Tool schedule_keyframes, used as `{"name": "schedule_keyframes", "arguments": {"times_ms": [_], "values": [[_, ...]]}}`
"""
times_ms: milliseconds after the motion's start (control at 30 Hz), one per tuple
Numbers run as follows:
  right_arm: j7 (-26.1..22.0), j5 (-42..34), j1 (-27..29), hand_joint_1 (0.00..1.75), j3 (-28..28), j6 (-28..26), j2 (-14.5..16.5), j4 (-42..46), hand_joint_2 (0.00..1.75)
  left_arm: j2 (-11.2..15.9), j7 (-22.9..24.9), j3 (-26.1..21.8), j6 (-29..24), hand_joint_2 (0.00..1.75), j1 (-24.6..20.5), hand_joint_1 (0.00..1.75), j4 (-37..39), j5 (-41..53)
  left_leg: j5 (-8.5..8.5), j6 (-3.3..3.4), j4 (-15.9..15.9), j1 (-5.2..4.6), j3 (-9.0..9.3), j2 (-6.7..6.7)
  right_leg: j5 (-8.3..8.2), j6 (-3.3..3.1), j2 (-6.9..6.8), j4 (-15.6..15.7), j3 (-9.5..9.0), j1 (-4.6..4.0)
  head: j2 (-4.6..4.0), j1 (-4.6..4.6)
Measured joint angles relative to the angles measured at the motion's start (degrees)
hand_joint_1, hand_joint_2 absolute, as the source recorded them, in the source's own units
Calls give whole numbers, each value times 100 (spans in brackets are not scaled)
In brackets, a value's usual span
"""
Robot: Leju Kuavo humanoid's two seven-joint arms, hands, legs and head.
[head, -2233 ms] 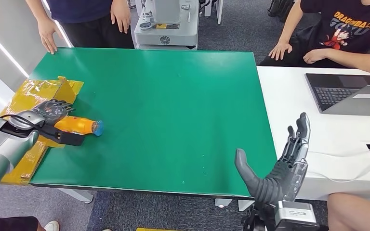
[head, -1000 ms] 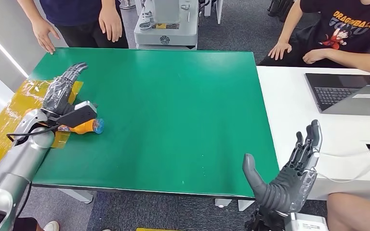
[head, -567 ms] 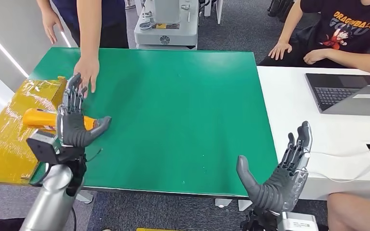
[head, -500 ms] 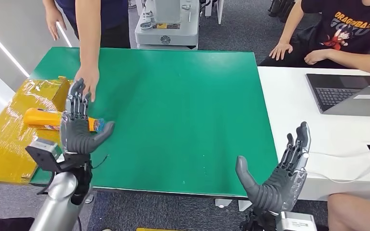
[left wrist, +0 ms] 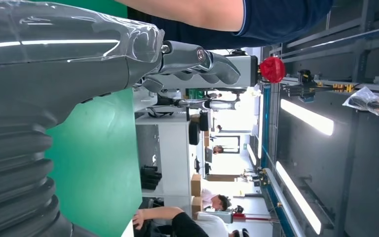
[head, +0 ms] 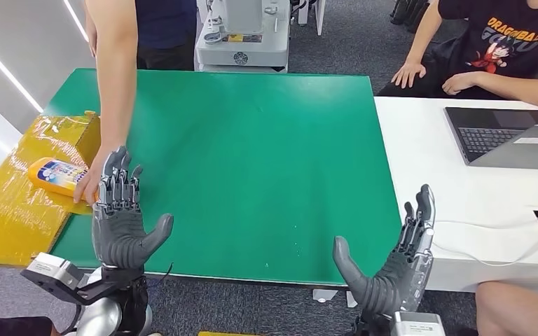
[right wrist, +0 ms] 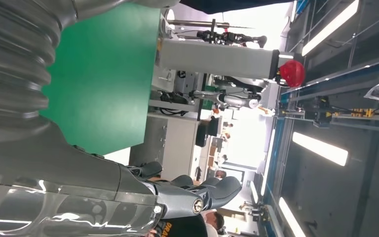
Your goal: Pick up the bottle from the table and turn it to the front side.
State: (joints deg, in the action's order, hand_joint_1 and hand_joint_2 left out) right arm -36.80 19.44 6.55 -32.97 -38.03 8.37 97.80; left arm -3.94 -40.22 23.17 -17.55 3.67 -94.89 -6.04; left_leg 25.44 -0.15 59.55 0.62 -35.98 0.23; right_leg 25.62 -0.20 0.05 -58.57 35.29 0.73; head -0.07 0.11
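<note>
1. Orange, with a printed label facing up, the bottle (head: 56,175) lies on its side on a yellow wrapped box (head: 14,210) at the left edge of the green tabletop (head: 252,161).
2. A person's hand (head: 91,183) touches the end of the bottle that points toward the tabletop; the bare arm (head: 115,77) comes down from the far side, below a dark blue sleeve.
3. The left hand (head: 120,224) is raised upright just beside the bottle, its fingers (head: 115,183) spread and its thumb out to the side. It holds nothing and does not touch the bottle.
4. The fingertips of the left hand partly cover the person's hand in the head view.
5. The right hand (head: 389,269) is raised near the front right corner of the tabletop, also spread, palm turned inward, with nothing in it.
6. Both hands are well apart from each other.
7. A white desk (head: 427,140) stands against the right side of the tabletop and carries a laptop (head: 508,136).
8. A second person in a black printed shirt (head: 504,38) sits behind this desk, with the hands resting near its far edge.
9. A grey machine (head: 242,35) stands behind the far edge of the tabletop.
</note>
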Motion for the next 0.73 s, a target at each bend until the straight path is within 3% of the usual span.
{"name": "schedule_keyframes", "arguments": {"times_ms": [733], "values": [[235, 267, 5, 0, 6, 280, 28, 114, 175, -207, 218, 45, 181, 175, 176, 0, -322, 322, 0, 0, 0, 0, 0, -1, 0, 0, -1, 0, -2, 0, 0, -1]]}}
